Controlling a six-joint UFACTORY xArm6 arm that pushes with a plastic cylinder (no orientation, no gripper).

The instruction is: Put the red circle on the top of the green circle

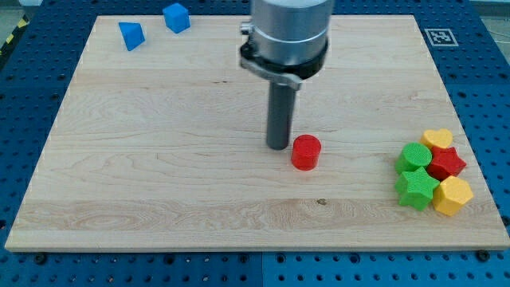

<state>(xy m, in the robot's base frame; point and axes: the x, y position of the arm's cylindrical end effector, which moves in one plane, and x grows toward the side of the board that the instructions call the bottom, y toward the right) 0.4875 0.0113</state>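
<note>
1. The wooden board (159, 159) filled most of the view and lay on a blue perforated table (486, 80).
2. The arm's grey housing (287, 36) came down from the view's top, and below it stood the dark rod.
3. My tip (278, 147) rested on the board just to the view's left of the red circle (306, 152); I could not tell whether they touched. The rod is a plain pusher with nothing to open or close, and it held nothing.
4. The green circle (414, 156) sat well apart from the red circle, at the view's right, in a tight cluster.
5. That cluster also held a yellow heart (437, 139), a red star (448, 163), a green star (416, 188) and a yellow hexagon (453, 195).
6. A blue triangle-like block (131, 35) and a blue cube (176, 17) lay near the top left.
</note>
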